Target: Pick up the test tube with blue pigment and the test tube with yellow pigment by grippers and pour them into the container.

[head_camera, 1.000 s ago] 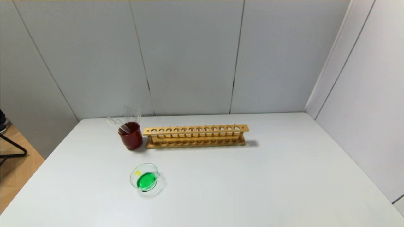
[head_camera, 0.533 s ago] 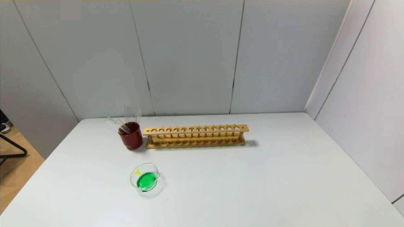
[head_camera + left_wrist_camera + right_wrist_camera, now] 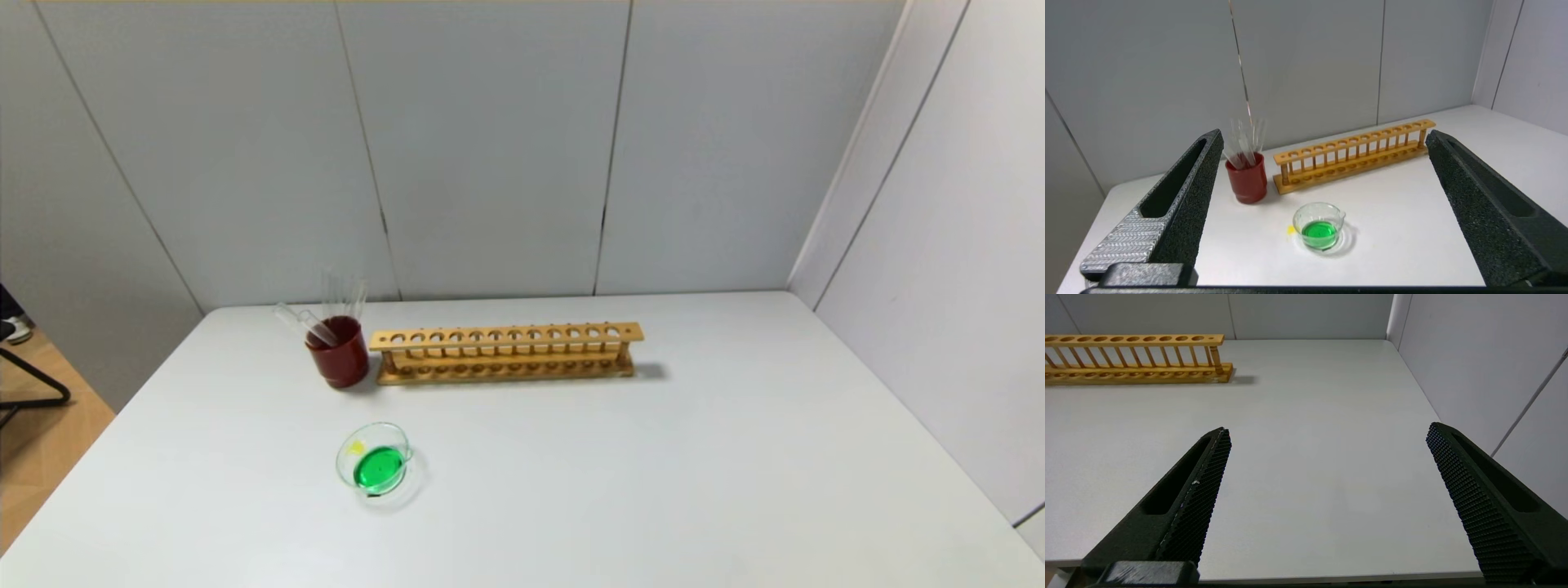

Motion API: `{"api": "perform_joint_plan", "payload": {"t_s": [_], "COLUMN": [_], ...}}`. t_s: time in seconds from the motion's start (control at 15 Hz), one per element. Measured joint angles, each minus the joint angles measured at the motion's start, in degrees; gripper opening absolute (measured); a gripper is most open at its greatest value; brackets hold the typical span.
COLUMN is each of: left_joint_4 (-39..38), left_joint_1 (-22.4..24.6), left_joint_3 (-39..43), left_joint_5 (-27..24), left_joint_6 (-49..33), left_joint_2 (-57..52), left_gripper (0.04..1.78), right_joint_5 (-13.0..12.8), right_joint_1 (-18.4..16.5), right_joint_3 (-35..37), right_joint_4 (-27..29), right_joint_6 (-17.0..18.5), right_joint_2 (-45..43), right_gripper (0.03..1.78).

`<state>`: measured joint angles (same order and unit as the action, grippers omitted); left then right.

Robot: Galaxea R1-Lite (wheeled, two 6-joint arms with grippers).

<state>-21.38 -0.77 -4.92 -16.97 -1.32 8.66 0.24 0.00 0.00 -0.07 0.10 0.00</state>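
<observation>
The container (image 3: pixel 375 467), a small clear glass dish with a lip, stands on the white table left of centre and holds green liquid; it also shows in the left wrist view (image 3: pixel 1319 230). No tube with blue or yellow liquid is in view. Several clear tubes (image 3: pixel 326 314) stand in a dark red cup (image 3: pixel 338 353). My left gripper (image 3: pixel 1323 143) is open and empty, held back near the table's front edge, facing the dish. My right gripper (image 3: pixel 1327 433) is open and empty over bare table at the front right. Neither gripper shows in the head view.
An empty wooden tube rack (image 3: pixel 506 353) lies across the back of the table, right of the red cup, and shows in the wrist views (image 3: pixel 1353 153) (image 3: pixel 1135 357). A small yellow spot (image 3: pixel 1290 230) lies beside the dish. Grey walls close the back and right.
</observation>
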Motion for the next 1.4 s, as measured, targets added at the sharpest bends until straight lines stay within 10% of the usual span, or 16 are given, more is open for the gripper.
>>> {"api": "perform_joint_plan", "payload": {"t_s": [0.47, 1.4], "left_joint_4": [19.49, 21.11], "left_joint_1": [0.77, 0.77], "left_joint_3": [4.85, 4.88], "left_joint_5": [16.81, 16.7], "left_joint_6": [5.89, 1.18], "left_joint_2": [-8.33, -8.75], "left_gripper": [1.75, 1.75], "right_joint_5": [0.0, -0.04], "right_joint_1": [0.0, 0.0], "right_joint_3": [0.0, 0.0], "right_joint_4": [0.0, 0.02], "right_joint_6": [0.0, -0.1], "right_joint_2": [0.0, 0.0], "right_gripper": [1.75, 1.75]}}
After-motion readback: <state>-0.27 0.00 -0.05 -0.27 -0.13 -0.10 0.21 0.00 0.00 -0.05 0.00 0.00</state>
